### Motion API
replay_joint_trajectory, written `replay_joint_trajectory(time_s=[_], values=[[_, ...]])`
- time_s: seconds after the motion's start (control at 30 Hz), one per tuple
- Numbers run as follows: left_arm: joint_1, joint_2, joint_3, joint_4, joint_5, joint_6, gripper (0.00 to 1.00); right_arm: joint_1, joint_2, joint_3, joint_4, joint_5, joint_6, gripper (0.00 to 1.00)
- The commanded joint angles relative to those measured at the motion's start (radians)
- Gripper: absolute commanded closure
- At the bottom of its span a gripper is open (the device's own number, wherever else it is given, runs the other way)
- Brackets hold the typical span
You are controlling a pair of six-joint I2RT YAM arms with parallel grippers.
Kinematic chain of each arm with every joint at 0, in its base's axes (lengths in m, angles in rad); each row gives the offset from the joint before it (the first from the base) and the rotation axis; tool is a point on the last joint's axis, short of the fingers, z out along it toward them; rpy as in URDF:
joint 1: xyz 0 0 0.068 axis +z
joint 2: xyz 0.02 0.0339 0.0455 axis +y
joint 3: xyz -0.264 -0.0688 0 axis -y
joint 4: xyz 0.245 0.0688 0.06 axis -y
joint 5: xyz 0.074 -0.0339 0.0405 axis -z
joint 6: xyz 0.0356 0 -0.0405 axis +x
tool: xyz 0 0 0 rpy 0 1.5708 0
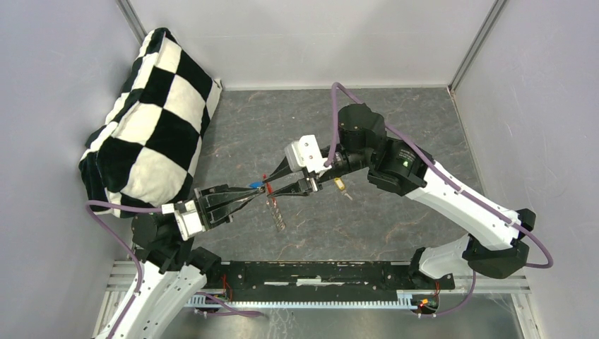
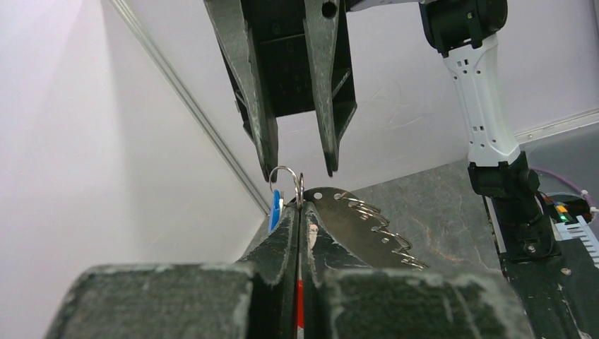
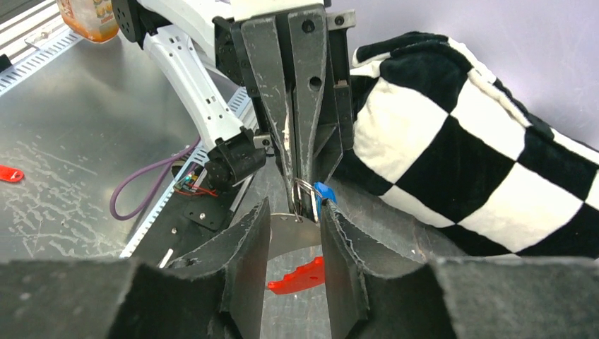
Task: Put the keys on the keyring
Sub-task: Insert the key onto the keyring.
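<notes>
Step judged: a key being threaded on while the ring is held up between both arms.

The left end effector point(image 2: 297, 212) is seen fully closed, nearest the bases. The keyring point(image 3: 300, 277), a silver wire ring, is pinched between its fingertips. A thin wire loop point(image 2: 284, 167) is left standing proud of the tips. The blue-capped key point(image 3: 324, 192) is pressed against the outside of one left finger, just beside the loop. A grey metal plate with holes and small wire rings is seen at the same pinch. Whether it is already on the wire cannot be told.

Just beyond, the right end effector point(image 2: 301, 171) is partly open and closing, with nothing in it. Its tips are placed either side of the loop and just apart from it.

The yellow-capped key point(image 1: 340, 185) is left lying on the bench point(image 1: 282, 120), well apart from the ring. A checkered cushion point(image 1: 162, 127) is seen furthest off.

To do this well:
- The left pinch should be kept firm and unmoved.
- The right tips should be lowered slowly and shut on the wire only, not on the blue cap.
- The loop should be kept upright, since twisting is likely to spring it out of the grip.
</notes>
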Motion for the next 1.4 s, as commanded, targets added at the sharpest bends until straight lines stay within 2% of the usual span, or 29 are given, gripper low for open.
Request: replay_joint_trajectory(time_s=[0.0, 0.2, 0.5, 0.83, 0.93, 1.0, 1.2, 1.23, 1.37], values=[[0.003, -0.007, 0.045, 0.009, 0.011, -0.022, 0.98, 0.007, 0.006, 0.038, -0.013, 0.006, -0.014, 0.62], [0.002, -0.007, 0.048, 0.007, 0.015, -0.021, 0.98, 0.007, 0.009, 0.038, -0.013, 0.013, -0.012, 0.63], [0.003, -0.003, 0.050, 0.004, 0.017, -0.018, 0.98, 0.009, 0.018, 0.037, -0.005, -0.001, -0.004, 0.73], [0.003, -0.010, 0.053, -0.020, 0.037, 0.004, 0.98, 0.011, 0.034, 0.048, 0.001, 0.013, 0.010, 0.75], [0.003, -0.010, 0.053, -0.025, 0.039, 0.009, 0.98, 0.010, 0.036, 0.055, -0.005, 0.021, 0.010, 0.84], [0.003, -0.011, 0.054, -0.033, 0.039, 0.017, 0.98, 0.010, 0.035, 0.057, -0.011, 0.025, 0.009, 0.99], [0.002, 0.009, 0.066, -0.101, 0.021, 0.061, 0.98, 0.012, 0.032, 0.050, -0.025, 0.072, 0.022, 1.00], [0.003, 0.010, 0.070, -0.127, 0.019, 0.073, 0.97, 0.011, 0.032, 0.051, -0.030, 0.089, 0.025, 1.00], [0.002, 0.000, 0.073, -0.219, 0.025, 0.117, 0.81, 0.012, 0.042, 0.058, -0.068, 0.150, 0.023, 1.00]])
